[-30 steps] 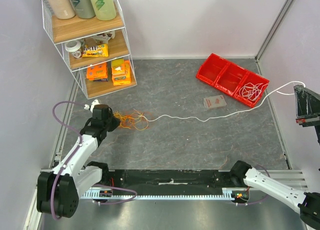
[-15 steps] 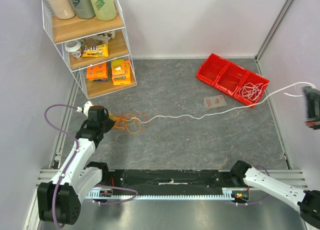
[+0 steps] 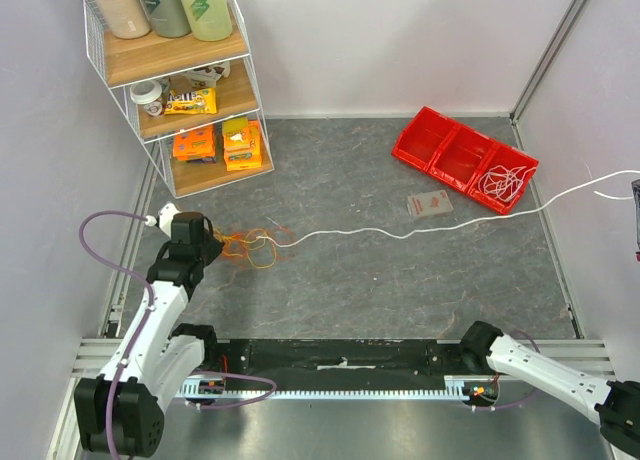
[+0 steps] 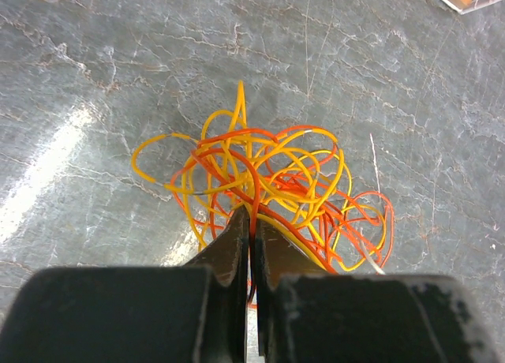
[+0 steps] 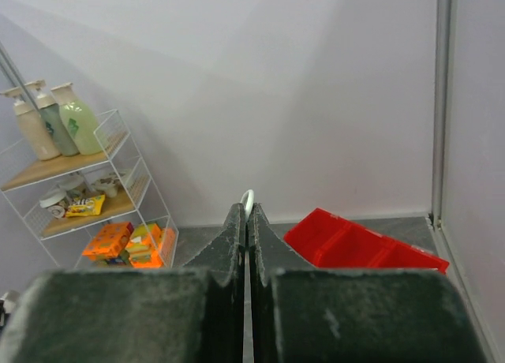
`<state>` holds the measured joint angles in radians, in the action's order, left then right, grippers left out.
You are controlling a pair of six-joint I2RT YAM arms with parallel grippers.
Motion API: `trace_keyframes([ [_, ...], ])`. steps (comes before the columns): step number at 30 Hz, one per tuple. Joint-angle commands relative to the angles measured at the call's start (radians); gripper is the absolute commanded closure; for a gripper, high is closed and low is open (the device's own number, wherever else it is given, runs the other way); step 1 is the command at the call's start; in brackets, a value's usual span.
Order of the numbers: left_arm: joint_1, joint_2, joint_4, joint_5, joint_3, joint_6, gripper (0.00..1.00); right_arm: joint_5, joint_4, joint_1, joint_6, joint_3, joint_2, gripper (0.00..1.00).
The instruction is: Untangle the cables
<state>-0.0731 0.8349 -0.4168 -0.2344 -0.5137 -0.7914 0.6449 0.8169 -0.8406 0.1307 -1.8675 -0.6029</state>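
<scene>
Cables [image 4: 260, 174] in orange and yellow lay knotted at the left of the desk [image 3: 350, 290], pinched in the closed left hand [image 4: 252, 229], while the right hand [image 5: 247, 217] clamped a white cable [image 3: 400, 233] stretched across.

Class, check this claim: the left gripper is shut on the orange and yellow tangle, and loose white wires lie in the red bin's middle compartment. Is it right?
No. The left gripper is shut on the orange and yellow tangle, but the white wires lie in the right-hand end compartment of the red bin, not the middle. The top external view shows this.
</scene>
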Motion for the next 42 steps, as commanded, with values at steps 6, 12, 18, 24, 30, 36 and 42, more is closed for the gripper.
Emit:
trace_keyframes([
  [6, 0.032, -0.085, -0.048, -0.132, -0.066, 0.044, 0.98, 0.062, 0.068, -0.003, -0.085, -0.079, -0.034, 1.0],
  [12, 0.033, -0.095, -0.076, -0.181, -0.08, 0.05, 0.98, 0.114, 0.084, -0.003, -0.117, -0.101, -0.044, 1.0],
  [18, 0.041, -0.109, -0.083, -0.209, -0.083, 0.049, 0.98, 0.136, 0.076, -0.003, -0.163, -0.124, -0.027, 1.0],
  [24, 0.048, -0.097, -0.068, -0.186, -0.08, 0.057, 0.98, 0.133, 0.062, -0.003, -0.164, -0.098, -0.012, 1.0],
  [30, 0.061, -0.088, -0.089, -0.204, -0.088, 0.05, 0.98, 0.242, 0.096, -0.003, -0.213, -0.136, -0.034, 1.0],
  [36, 0.072, -0.112, -0.093, -0.252, -0.132, 0.099, 0.98, 0.217, 0.142, -0.003, -0.217, -0.2, -0.046, 1.0],
  [42, 0.101, -0.091, -0.031, -0.122, -0.132, 0.116, 0.98, 0.063, 0.001, -0.003, -0.132, 0.089, -0.026, 1.0],
])
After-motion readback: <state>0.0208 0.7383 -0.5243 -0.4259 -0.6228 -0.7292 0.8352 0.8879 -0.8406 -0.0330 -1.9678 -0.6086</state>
